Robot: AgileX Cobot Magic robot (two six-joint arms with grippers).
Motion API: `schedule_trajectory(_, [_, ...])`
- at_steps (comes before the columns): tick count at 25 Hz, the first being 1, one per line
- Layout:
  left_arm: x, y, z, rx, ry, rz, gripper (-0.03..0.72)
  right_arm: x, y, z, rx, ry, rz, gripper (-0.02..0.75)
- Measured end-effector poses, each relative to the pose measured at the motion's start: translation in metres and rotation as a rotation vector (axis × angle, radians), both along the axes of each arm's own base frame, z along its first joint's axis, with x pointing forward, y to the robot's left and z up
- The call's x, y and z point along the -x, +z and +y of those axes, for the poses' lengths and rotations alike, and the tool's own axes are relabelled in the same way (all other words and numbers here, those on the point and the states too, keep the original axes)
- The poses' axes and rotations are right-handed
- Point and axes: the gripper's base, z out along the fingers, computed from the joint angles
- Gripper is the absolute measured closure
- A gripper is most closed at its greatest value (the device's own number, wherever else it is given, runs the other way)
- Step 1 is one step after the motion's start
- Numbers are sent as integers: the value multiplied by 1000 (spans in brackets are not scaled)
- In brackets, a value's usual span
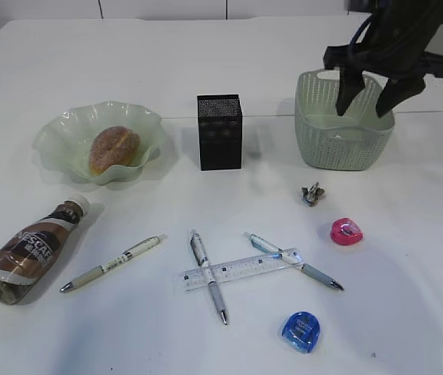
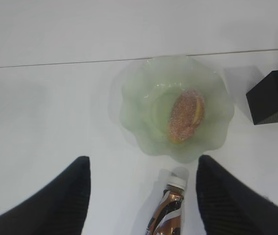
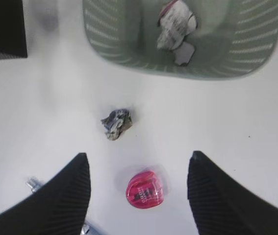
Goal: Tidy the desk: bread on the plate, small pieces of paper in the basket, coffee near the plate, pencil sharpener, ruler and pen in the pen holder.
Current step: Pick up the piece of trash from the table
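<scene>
Exterior view puts my right gripper (image 1: 369, 100) above the basket (image 1: 344, 148) at upper right, jaws spread and holding nothing. Right wrist view confirms this: the white wad (image 3: 176, 28) lies inside the basket, while the grey wad (image 3: 116, 123) sits on the desk (image 1: 409, 234) just below the basket in frame, with the pink sharpener (image 3: 144, 189) below it.

I judge the step in hand to be collecting that grey wad. To do it well, I should lower with the jaws straddling the scrap, pinch low so it does not squirt out, then lift clear of the basket rim before releasing.

My left gripper (image 2: 141, 196) is also spread and empty, hanging over the coffee (image 2: 168, 210), which lies on its side at lower left of the exterior frame, cap towards the plate (image 1: 57, 137). The bread (image 1: 113, 148) is already on the plate.

Room: the grey wad has bare desk on every side; the sharpener is near but apart. Centre frame is crowded: the ruler (image 1: 241, 269) crosses two pens (image 1: 208, 275), a third pen (image 1: 112, 263) lies left, the blue sharpener (image 1: 301, 331) lower right. The holder (image 1: 219, 131) stands between plate and basket with clear gaps either side. The desk's far edge runs behind the basket; the near edge is out of frame.
</scene>
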Motion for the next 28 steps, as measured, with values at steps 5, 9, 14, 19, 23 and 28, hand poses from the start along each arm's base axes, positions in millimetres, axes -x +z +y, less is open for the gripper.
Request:
schedule_trajectory(5, [0, 0, 0, 2, -1, 0, 217, 9, -13, 32, 45, 88, 41, 247])
schedule_trajectory(9, [0, 0, 0, 2, -1, 0, 218, 9, -23, 49, 84, 137, 55, 247])
schedule_trajectory(14, [0, 0, 0, 3, -1, 0, 219, 1, -60, 58, 146, 188, 125, 246])
schedule_trajectory(19, [0, 0, 0, 3, -1, 0, 219, -2, -70, 55, 200, 197, 137, 246])
schedule_trajectory(23, [0, 0, 0, 3, -1, 0, 219, -6, -84, 53, 236, 204, 160, 247])
schedule_trajectory(28, [1, 1, 0, 3, -1, -1, 221, -7, -88, 53, 238, 207, 166, 247])
